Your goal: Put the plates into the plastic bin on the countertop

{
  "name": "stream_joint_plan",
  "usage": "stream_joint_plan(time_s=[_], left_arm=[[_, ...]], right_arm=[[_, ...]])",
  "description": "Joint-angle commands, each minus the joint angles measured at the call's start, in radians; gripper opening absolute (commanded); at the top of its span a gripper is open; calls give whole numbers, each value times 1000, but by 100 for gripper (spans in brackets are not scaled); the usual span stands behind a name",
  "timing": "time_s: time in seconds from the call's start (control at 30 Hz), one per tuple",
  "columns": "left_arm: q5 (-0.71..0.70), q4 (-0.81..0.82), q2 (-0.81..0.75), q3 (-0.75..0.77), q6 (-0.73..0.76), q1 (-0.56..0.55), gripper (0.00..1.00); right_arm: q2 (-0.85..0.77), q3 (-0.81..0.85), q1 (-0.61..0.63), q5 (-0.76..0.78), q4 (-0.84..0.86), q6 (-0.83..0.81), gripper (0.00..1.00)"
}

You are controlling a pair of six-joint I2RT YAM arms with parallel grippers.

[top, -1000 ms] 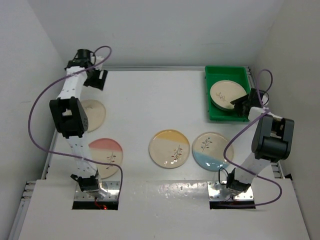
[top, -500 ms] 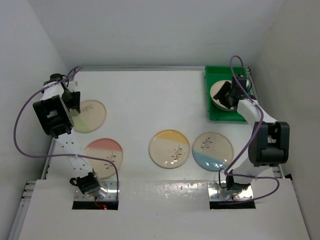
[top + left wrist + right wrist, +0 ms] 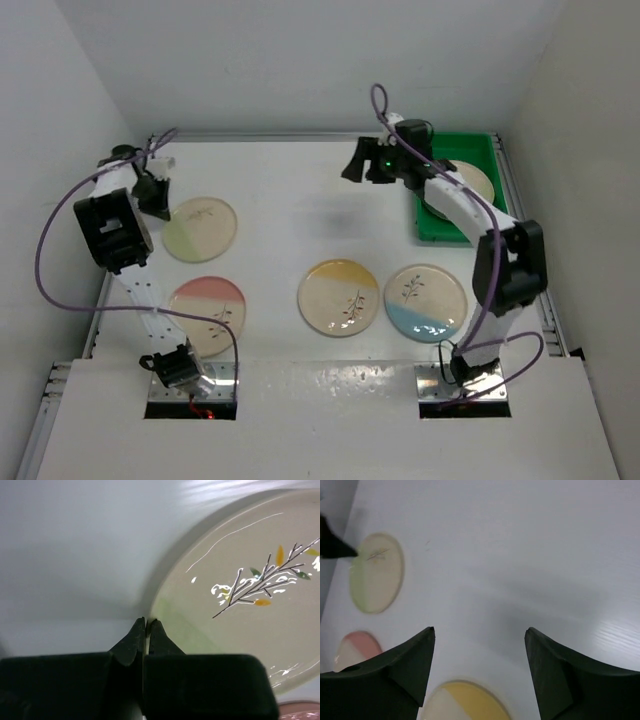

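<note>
**Top external view.** The left claw (image 3: 160, 203) is closed at the far-left edge of the green-segment plate (image 3: 202, 229), a round cream ceramic plate with a dark sprig drawing. This plate lies at the far left of the countertop (image 3: 290, 190), a flat white glossy work surface. The right claw (image 3: 358, 165) is raised over the far middle of the countertop, left of the plastic bin (image 3: 447, 235). The bin is a bright green shallow rectangular tray in the far right corner. One cream plate (image 3: 472, 181) lies inside it. Three more plates lie on the countertop, apart from one another:
- the pink-segment plate (image 3: 207, 315), near left;
- the yellow-segment plate (image 3: 339, 297), near centre;
- the blue-segment plate (image 3: 425, 289), just right of the yellow one.

**Left wrist view.** The left claw (image 3: 148, 624) has its two black fingers pressed together on the rim of the green-segment plate (image 3: 250, 595). A thin pale strip of rim shows between them. The sprig drawing is clear. A sliver of the pink-segment plate (image 3: 300, 711) shows at the lower right, and the countertop (image 3: 75, 540) fills the upper left.

**Right wrist view.** The right claw (image 3: 480, 630) stands wide open with nothing between its fingers, only countertop (image 3: 520, 555) below. Visible beyond it:
- the green-segment plate (image 3: 376, 573);
- the pink-segment plate (image 3: 354, 647);
- the yellow-segment plate (image 3: 470, 702), at the bottom edge.
</note>
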Motion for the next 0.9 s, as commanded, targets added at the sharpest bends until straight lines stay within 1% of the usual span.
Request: stream_joint_plan(time_s=[0.0, 0.03, 0.1, 0.13, 0.27, 0.4, 0.43, 0.47, 0.5, 0.53, 0.6, 0.67, 0.73, 0.77, 0.8, 0.87], left_arm=[[161, -27, -77, 17, 35, -202, 0], [170, -27, -91, 26, 35, -219, 0], [188, -27, -126, 51, 24, -265, 0], [201, -27, -139, 51, 24, -279, 0], [190, -27, -173, 60, 24, -351, 0], [181, -27, -191, 60, 24, -395, 0], [190, -27, -191, 60, 24, -396, 0], [190, -27, -200, 60, 33, -420, 0], [190, -27, -211, 60, 33, -429, 0], [190, -27, -211, 60, 45, -449, 0], [190, -27, -211, 60, 58, -463, 0], [190, -27, -197, 72, 58, -472, 0], [190, -27, -179, 97, 58, -472, 0], [190, -27, -168, 97, 58, -472, 0], [190, -27, -168, 97, 58, -472, 0], [190, -27, -168, 106, 58, -472, 0]], right_arm=[[164, 126, 75, -223, -54, -61, 74], [232, 209, 98, -249, -51, -54, 74], [363, 272, 132, -273, -19, -24, 75], [416, 306, 141, -308, -2, 11, 75], [565, 395, 141, -348, 84, 110, 75], [641, 447, 139, -349, 77, 120, 76], [649, 444, 136, -354, 113, 133, 76], [652, 408, 130, -366, 133, 156, 76], [650, 388, 124, -372, 164, 185, 76], [652, 356, 123, -382, 263, 197, 76], [676, 334, 110, -455, 326, 283, 74], [716, 352, 113, -542, 425, 359, 72], [765, 401, 138, -555, 405, 358, 72], [770, 409, 144, -546, 361, 337, 72], [779, 416, 155, -515, 356, 317, 72], [797, 436, 162, -504, 350, 323, 71]])
